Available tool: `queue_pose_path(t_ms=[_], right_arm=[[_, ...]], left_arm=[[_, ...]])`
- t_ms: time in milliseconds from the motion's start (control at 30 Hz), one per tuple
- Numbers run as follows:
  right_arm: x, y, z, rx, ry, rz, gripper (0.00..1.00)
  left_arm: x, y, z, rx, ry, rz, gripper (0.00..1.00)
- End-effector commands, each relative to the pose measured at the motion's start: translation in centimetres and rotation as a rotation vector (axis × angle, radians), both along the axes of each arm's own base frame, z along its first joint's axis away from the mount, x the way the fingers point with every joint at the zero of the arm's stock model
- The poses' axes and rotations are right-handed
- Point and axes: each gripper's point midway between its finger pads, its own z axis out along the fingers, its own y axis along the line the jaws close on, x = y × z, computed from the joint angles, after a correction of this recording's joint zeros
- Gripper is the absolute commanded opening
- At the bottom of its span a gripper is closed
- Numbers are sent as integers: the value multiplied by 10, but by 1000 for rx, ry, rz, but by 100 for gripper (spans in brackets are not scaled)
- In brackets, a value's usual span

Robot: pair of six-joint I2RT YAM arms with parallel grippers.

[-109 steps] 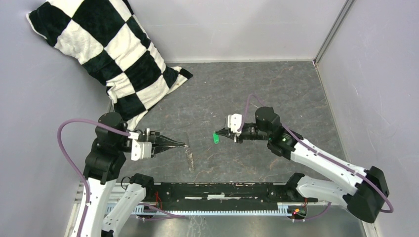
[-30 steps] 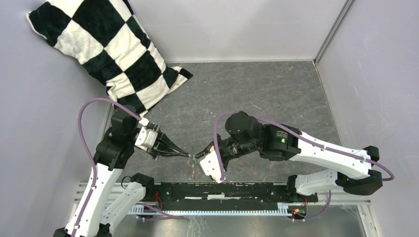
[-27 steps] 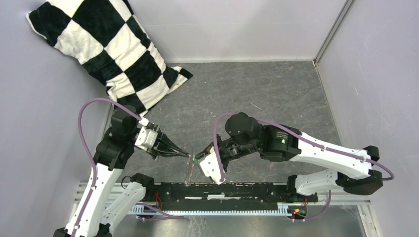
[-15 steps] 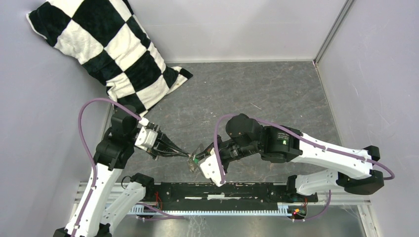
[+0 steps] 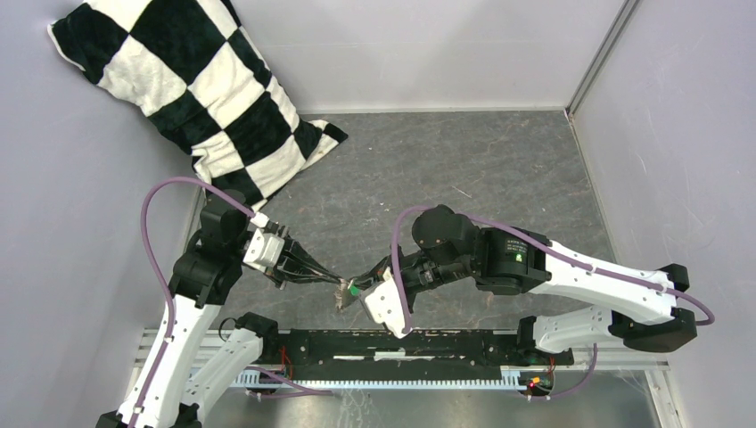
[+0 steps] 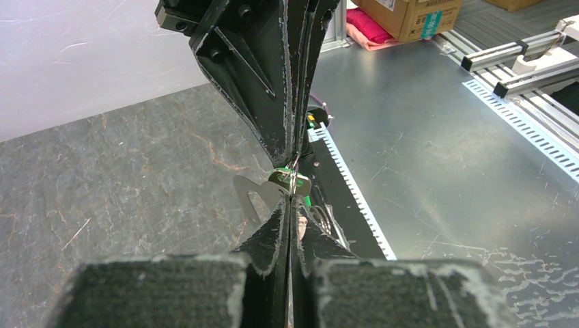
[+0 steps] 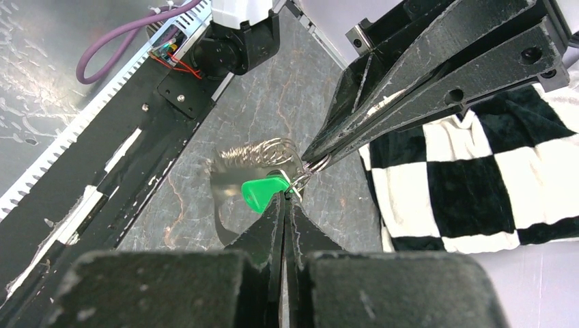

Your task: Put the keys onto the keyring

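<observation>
Grey stone-patterned table (image 5: 499, 178) bore a checkered pillow (image 5: 205, 98) at its far left corner. Near the front edge, left gripper (image 5: 330, 279) was clenched on the keyring (image 7: 265, 150); right gripper (image 5: 358, 287) was clenched on the green-headed key (image 7: 263, 191), which lay against the ring wire. Ring judged thin, springy, slippery: grip close to the threading point. Key judged light, rigid: pinch the plastic head

grey marbled tabletop (image 5: 499, 169), even light. pale lilac walls (image 5: 428, 45) on three sides. black-and-white checked pillow (image 5: 178, 89) leaning in far left corner. slotted rail (image 5: 401, 379) along near edge. steel sheet (image 6: 444, 137) beyond it; cardboard box (image 6: 410, 14), pink cloth (image 6: 369, 24) past that.
</observation>
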Motion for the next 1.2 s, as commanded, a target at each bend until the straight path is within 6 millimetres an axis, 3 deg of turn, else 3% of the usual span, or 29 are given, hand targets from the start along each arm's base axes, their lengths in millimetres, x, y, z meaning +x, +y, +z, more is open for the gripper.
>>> queue_pose_path(t_ms=[0,1167], right_arm=[[-1,-1,36,99,-31,7,0],[8,19,53,163,-84,-6,0]], left_arm=[[-14,3,15,-33,-20,-66,2],[-22,5,15,-39,-21,-85,2]])
